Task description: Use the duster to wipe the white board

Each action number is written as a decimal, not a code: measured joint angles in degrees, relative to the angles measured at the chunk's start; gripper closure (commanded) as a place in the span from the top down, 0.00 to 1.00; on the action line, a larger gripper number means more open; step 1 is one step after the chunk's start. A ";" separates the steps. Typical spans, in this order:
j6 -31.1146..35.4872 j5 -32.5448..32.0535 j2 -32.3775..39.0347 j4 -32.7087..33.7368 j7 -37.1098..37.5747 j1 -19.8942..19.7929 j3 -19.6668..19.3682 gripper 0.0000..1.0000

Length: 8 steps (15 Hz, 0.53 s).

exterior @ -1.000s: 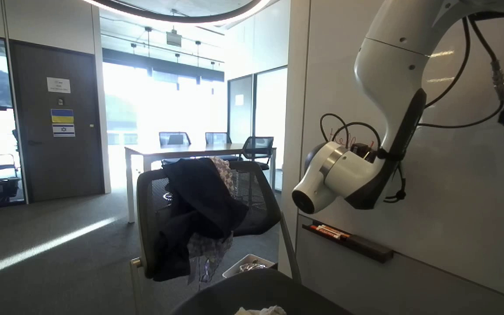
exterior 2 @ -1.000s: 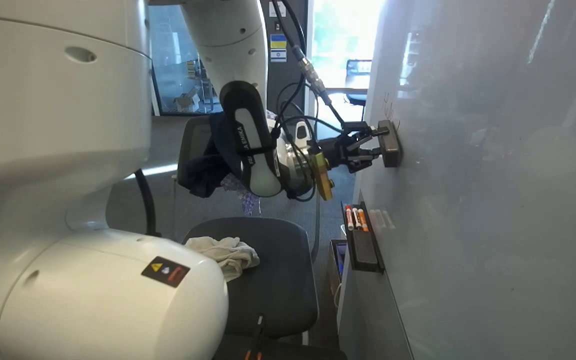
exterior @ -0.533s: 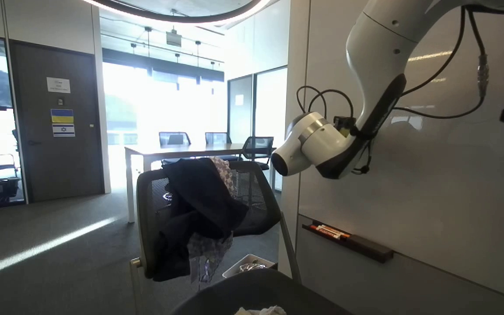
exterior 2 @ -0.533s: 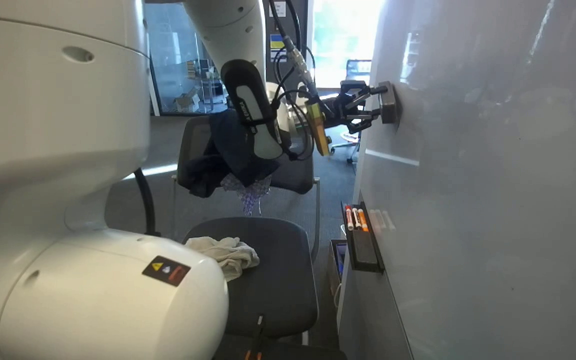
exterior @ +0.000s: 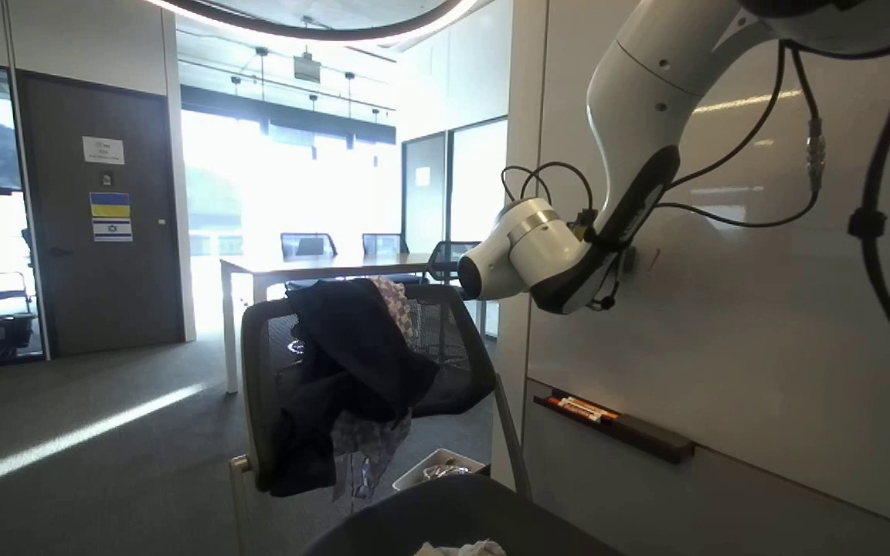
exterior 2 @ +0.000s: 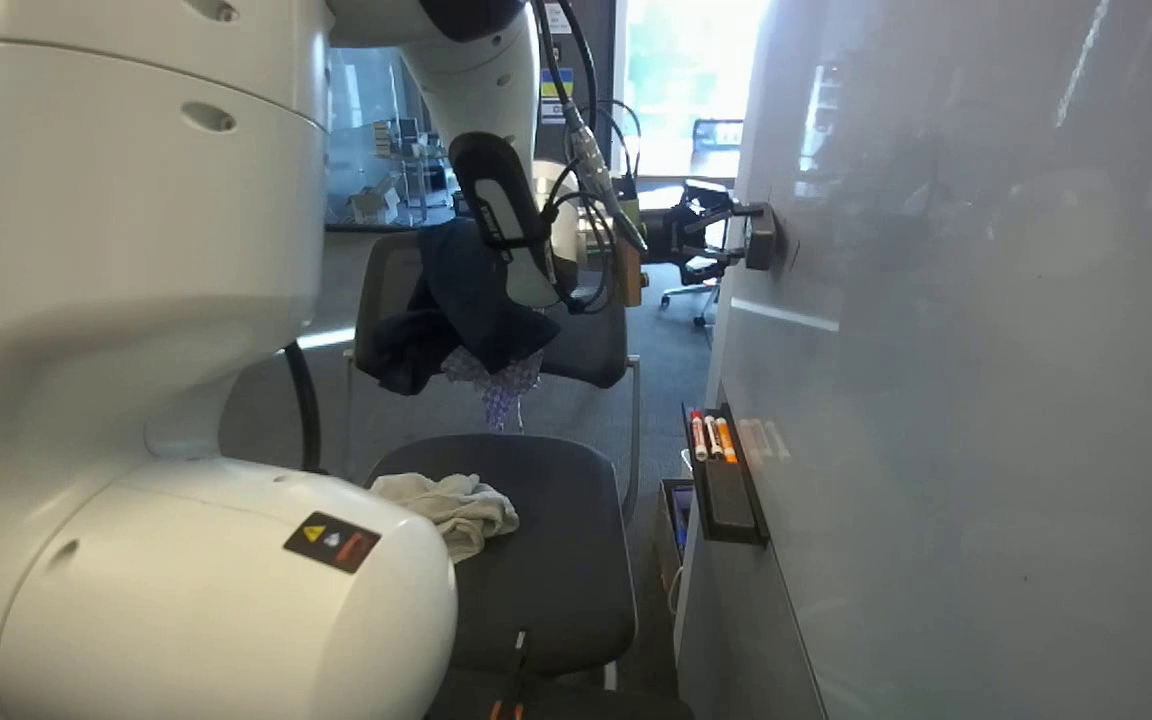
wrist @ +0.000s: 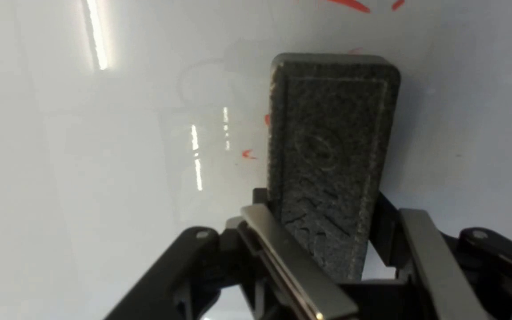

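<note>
1. One Robotiq gripper, clamped on both long sides of the duster.
2. One duster, dark and speckled, held at the face of the white board; whether it touches, I cannot tell.
3. One glossy white board, upright, right of the right edge of the table from where I stand; red marker strokes near the duster.
4. One Franka Panda arm, its wrist blocking my sight of the table's right corner.
5. One narrow ledge at the board's lower edge, bearing three whiteboard markers.
6. One mesh-backed chair, before the table's near edge; navy garment over its back, crumpled pale cloth on the seat.
</note>
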 measured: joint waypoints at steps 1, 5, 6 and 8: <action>1.52 0.72 0.72 0.26 -0.62 -0.11 0.00 0.31; 2.98 1.67 2.50 0.93 -2.02 -0.30 -0.01 0.31; 2.83 1.79 2.49 1.19 -2.27 -0.30 -0.03 0.31; 2.23 1.90 2.04 2.05 -2.59 -0.27 -0.04 0.31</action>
